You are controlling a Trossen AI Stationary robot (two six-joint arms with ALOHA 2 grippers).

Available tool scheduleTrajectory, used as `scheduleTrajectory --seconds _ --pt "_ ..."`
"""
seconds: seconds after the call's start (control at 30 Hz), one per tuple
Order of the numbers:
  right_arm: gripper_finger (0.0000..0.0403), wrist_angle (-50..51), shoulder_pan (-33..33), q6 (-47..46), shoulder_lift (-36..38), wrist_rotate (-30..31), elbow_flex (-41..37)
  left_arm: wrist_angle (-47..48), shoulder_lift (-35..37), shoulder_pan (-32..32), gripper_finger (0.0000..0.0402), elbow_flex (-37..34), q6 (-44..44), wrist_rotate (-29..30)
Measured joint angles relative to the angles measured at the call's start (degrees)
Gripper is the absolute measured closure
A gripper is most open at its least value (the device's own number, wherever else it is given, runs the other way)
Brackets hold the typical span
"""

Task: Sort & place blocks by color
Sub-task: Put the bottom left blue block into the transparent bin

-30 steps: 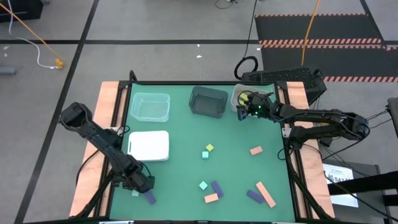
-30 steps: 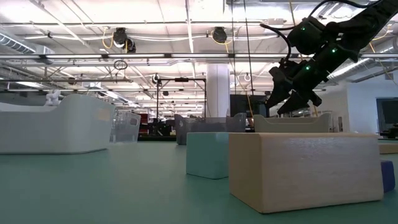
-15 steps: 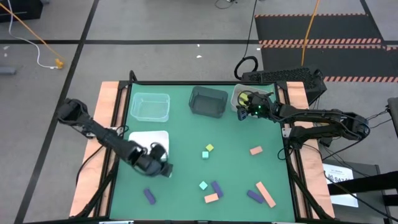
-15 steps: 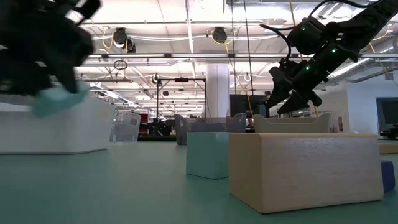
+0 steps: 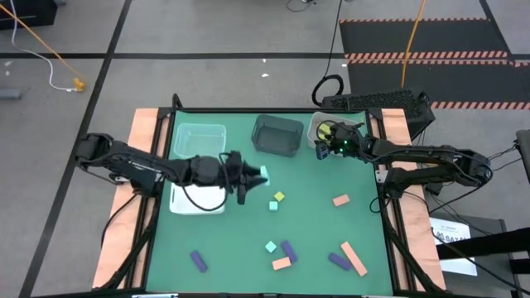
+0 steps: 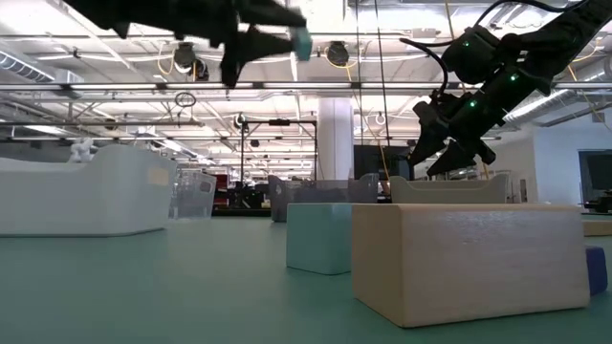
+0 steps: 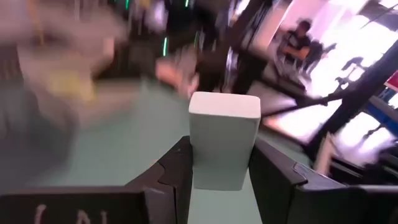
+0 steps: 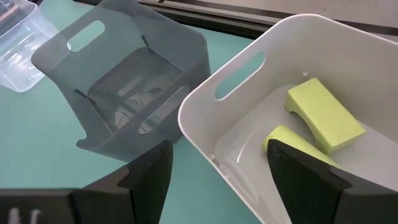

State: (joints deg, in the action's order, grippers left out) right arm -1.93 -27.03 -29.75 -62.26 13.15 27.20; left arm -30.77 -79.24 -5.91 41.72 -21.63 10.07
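Overhead, my left pincer [image 5: 252, 175] hangs above the counter [image 5: 315, 207], clamped on a mint block [image 5: 262, 175] at its tip, the dark bin [image 5: 277, 135] just ahead. Level with the counter, that block [image 6: 300, 42] rides high. Through the left wrist, both fingers [image 7: 171, 177] pinch only its lower half, so a jolt could tip it loose. My right pincer [image 8: 214, 180] hovers, fingers spread, over the white bin [image 8: 205, 102] holding yellow-green blocks [image 8: 323, 112].
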Motion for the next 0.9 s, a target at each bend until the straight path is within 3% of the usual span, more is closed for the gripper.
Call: scheduleTrajectory --seconds 0.2,0.33,0.73,0.9 --pt "0.0149 0.0 0.0 -0.01 0.0 0.0 0.0 -5.28 0.0 3.16 0.0276 0.02 19.51 -0.42" --pt "0.0149 0.0 0.0 -1.51 0.0 0.0 0.0 -6.75 0.0 4.91 0.0276 0.02 26.13 -1.94" --pt "0.0149 -0.46 0.0 -9.07 0.0 0.15 0.0 -7.66 0.57 13.83 0.0276 0.02 18.44 -24.37" --pt "0.0149 -5.62 0.0 -8.32 0.0 0.25 0.0 -2.71 1.47 18.32 0.0276 0.02 16.78 -27.12"
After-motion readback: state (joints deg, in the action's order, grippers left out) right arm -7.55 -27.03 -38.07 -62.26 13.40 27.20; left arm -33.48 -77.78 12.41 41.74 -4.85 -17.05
